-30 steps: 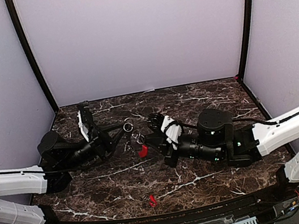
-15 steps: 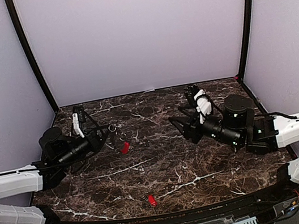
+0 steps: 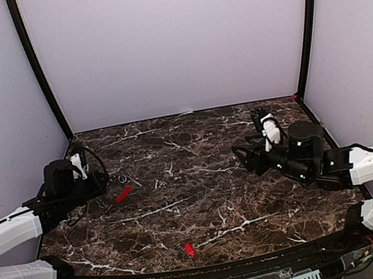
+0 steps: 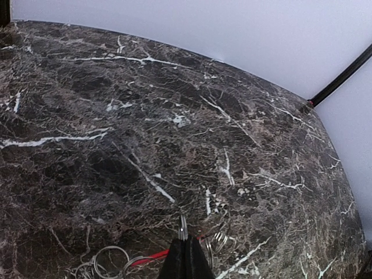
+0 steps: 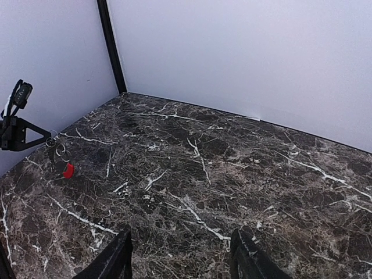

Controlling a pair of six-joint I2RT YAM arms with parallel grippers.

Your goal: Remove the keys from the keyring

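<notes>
Much of the left gripper (image 4: pixel 186 263) is cut off by the lower edge of its wrist view; only the dark tips of its fingers show, pressed together on a thin silvery wire loop of the keyring (image 4: pixel 182 228), which pokes up from between them; the ring's curved red sleeve (image 4: pixel 154 260) and a few smaller pale rings (image 4: pixel 110 258) sit low beside the tips, partly cropped, and how they link is hard to make out; in the top view the keyring is only a tiny glint just right of that gripper, at the left side of the bench (image 3: pixel 211 200), its red part slanting down, and whether it touches the marble I cannot tell; the key (image 3: pixel 189 249), a stubby bright red speck, lies alone near the front edge of the bench, well apart from both arms; the right gripper (image 5: pixel 181 239) stands wide, nothing between its black fingers (image 5: pixel 113 261), over glossy dark brown marble veined in white; matte pale lilac walls (image 3: pixel 170 42) and thin black corner posts (image 3: pixel 39 71) close the booth.
</notes>
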